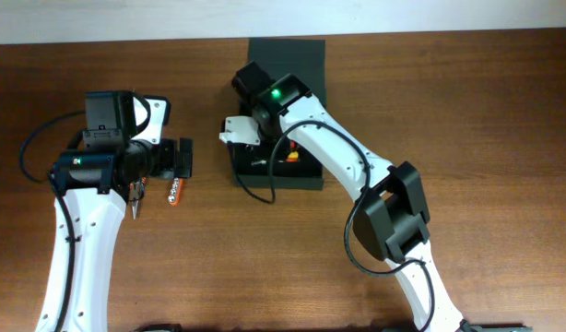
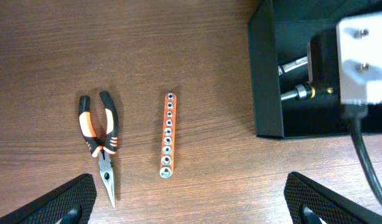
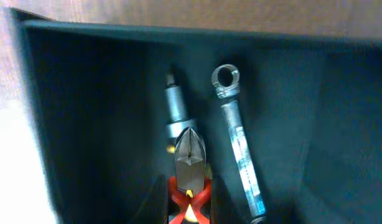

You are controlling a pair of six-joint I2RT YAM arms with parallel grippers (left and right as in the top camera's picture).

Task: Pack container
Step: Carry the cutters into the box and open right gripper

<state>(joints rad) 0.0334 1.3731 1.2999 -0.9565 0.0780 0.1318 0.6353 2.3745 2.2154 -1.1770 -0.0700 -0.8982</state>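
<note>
The container (image 1: 288,57) is a dark box with its lid open, at the back centre of the table. My right gripper (image 3: 190,205) reaches down inside it, shut on the red handles of a pair of side cutters (image 3: 190,155), which sit low in the box over a silver driver (image 3: 174,106). A ring spanner (image 3: 237,146) lies beside them on the box floor. My left gripper (image 2: 191,199) hangs open over bare wood left of the container wall (image 2: 265,74), holding nothing.
Orange-and-black long-nose pliers (image 2: 99,134) and an orange socket rail (image 2: 168,134) lie side by side on the table under the left arm. The right arm's white wrist (image 1: 235,129) and cable overhang the box's left edge.
</note>
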